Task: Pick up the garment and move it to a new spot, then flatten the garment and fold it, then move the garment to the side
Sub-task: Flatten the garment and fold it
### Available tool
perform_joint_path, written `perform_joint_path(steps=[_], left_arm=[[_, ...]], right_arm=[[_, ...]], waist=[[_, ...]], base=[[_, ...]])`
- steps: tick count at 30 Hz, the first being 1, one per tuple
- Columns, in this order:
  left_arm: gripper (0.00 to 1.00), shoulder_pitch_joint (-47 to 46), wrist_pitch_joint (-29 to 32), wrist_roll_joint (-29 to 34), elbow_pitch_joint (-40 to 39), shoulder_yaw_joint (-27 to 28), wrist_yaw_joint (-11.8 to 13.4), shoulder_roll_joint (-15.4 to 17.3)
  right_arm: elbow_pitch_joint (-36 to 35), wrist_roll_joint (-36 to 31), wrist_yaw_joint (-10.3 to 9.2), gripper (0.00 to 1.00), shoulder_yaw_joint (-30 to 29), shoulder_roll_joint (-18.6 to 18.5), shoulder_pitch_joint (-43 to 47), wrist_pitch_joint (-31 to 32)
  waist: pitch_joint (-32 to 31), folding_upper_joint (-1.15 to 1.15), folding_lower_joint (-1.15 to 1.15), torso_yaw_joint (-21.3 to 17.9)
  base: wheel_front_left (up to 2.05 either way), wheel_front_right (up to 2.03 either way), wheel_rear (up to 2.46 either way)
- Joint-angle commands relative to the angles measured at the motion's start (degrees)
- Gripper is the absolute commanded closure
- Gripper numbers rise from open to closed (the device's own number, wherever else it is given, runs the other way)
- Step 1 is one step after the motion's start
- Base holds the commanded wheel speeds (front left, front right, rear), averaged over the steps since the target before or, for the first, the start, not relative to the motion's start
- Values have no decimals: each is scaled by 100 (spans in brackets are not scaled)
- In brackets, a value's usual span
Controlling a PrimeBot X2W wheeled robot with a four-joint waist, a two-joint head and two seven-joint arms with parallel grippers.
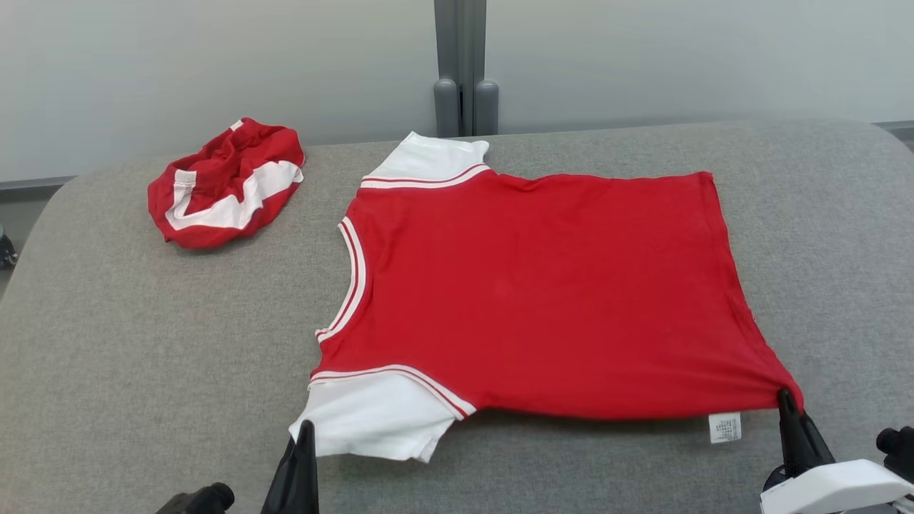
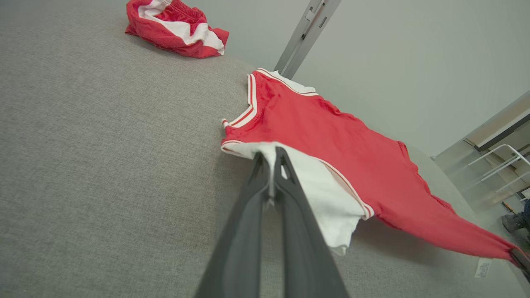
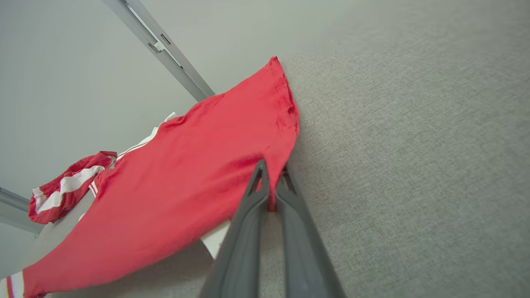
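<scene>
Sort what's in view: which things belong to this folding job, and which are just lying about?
In the job: shirt, spread out; left pincer, shut on its white sleeve; right pincer, shut on its hem corner.
Lying about: crumpled red-and-white bundle at the far left; grey post behind the table.

A wide grey cloth-covered bench [image 1: 143, 343] with rounded corners stood against a pale grey wall [image 1: 178, 64]. Near its far left corner lay a crumpled bundle of red cloth with broad white stripes [image 1: 225, 185], heaped on itself, in from the left edge and just short of the far edge. Behind the middle of the far edge a grey metal post [image 1: 460, 64] ran up the wall, with two rounded grey caps [image 1: 446, 107] at its foot. Beyond the right edge stood a white tubular frame [image 2: 503, 163], too blurred to make out further. A small dark object [image 1: 6, 251] sat off the left edge; I couldn't tell what it was.
</scene>
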Motion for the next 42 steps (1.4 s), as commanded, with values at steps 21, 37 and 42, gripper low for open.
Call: perform_joint_path(steps=[21, 37, 42], left_arm=[[100, -2457, -215, -230, 1749, 4, -260, -102], [100, -4798, -862, -147, 4629, -280, -681, -156], [100, -5208, -939, -168, 5388, -348, -725, -159]], right_arm=[[1312, 469, -7, 100, 64, 61, -1547, -7], [2500, 351, -7, 100, 395, 63, -2831, -355], [2729, 389, -7, 100, 528, 62, -2975, -468]], waist=[[657, 0, 1, -203], [1171, 0, 1, -510], [1178, 0, 1, -584]], base=[[0, 0, 0], [0, 0, 0], [0, 0, 0]])
